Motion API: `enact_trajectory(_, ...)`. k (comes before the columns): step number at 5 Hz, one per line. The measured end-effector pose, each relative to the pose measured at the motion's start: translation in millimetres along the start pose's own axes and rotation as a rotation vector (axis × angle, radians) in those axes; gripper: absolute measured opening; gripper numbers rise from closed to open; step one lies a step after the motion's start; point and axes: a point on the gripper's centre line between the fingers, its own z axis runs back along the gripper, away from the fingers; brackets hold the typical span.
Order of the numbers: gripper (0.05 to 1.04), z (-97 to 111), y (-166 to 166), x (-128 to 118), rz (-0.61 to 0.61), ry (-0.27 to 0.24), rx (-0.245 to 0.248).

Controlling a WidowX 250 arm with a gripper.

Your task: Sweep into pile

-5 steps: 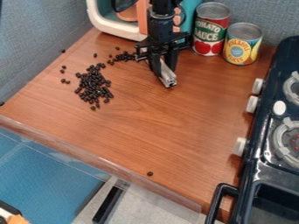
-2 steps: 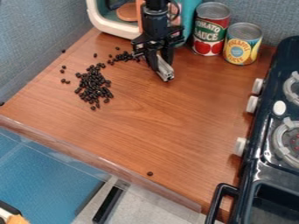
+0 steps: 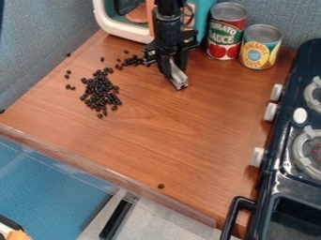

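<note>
Small, oval black beans (image 3: 100, 91) lie in a loose cluster on the brown wooden tabletop (image 3: 169, 136), others scattered nearby; a silver metallic bar (image 3: 179, 81) slants downward in the hand (image 3: 175, 73).

Below your claw (image 3: 175, 75) you have a brown wood-grain tabletop (image 3: 169, 136), with a loose heap of black beans (image 3: 99, 93) left of it in view, one lone bean (image 3: 161, 186) well below it, and a red can (image 3: 225, 37) and yellow can (image 3: 259, 49) to its upper right.
</note>
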Motion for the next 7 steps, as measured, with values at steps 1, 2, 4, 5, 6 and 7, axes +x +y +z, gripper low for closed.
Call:
enact_trajectory(1,0.369,-3.9,1.0,2.7,0.002,-0.014,0.008)
enact_trajectory(2,0.369,-2.6,1.1,2.4,0.010,-0.014,-0.004)
enact_trajectory(4,0.369,-1.4,15.0,8.3,0.065,0.007,-0.050)
enact_trajectory(5,0.369,-1.9,22.3,13.0,0.083,0.019,-0.058)
enact_trajectory(6,0.369,-1.9,31.1,21.1,0.112,0.012,-0.065)
enact_trajectory(7,0.369,-0.5,37.1,23.6,0.125,0.001,-0.071)
